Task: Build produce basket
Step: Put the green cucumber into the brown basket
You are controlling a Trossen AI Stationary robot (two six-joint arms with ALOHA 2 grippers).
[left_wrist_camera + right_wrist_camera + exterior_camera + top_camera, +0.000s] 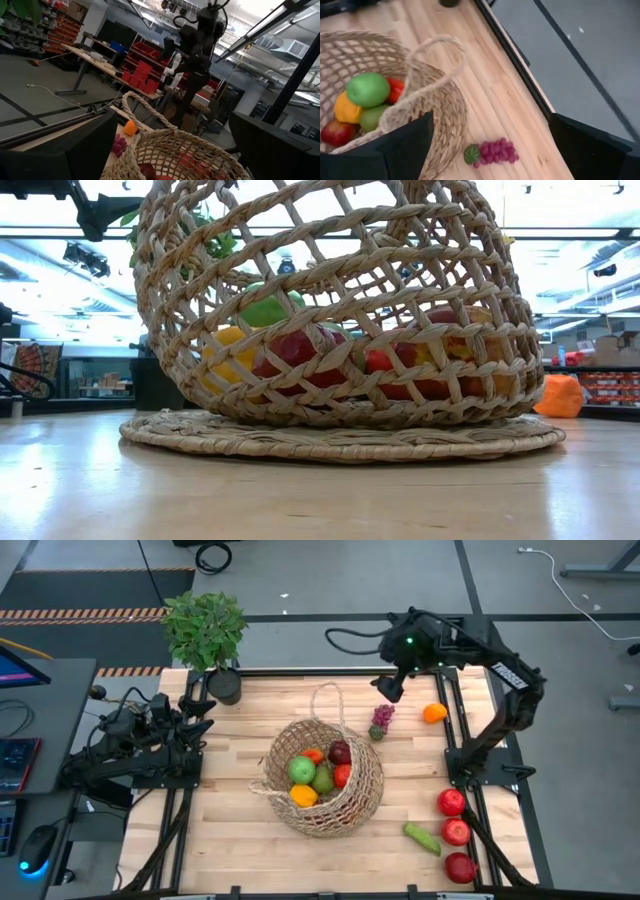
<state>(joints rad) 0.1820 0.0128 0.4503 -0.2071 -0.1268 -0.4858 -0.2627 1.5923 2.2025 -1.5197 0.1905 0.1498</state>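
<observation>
The wicker basket (322, 780) stands mid-table on its flat woven base (340, 438). It holds a green apple (301, 770), an orange, a pear and red fruit. Purple grapes (381, 720) and an orange (434, 713) lie on the table at the far right. Three red apples (455, 831) and a green cucumber (421, 838) lie near the right edge. My right gripper (390, 688) hangs open in the air above the far side, beyond the grapes (492, 151). My left gripper (203, 712) waits open at the left edge.
A potted plant (207, 632) stands at the far left corner. The basket's loop handle (327, 700) sticks up on its far side. Bare wood lies in front of the basket and to its left.
</observation>
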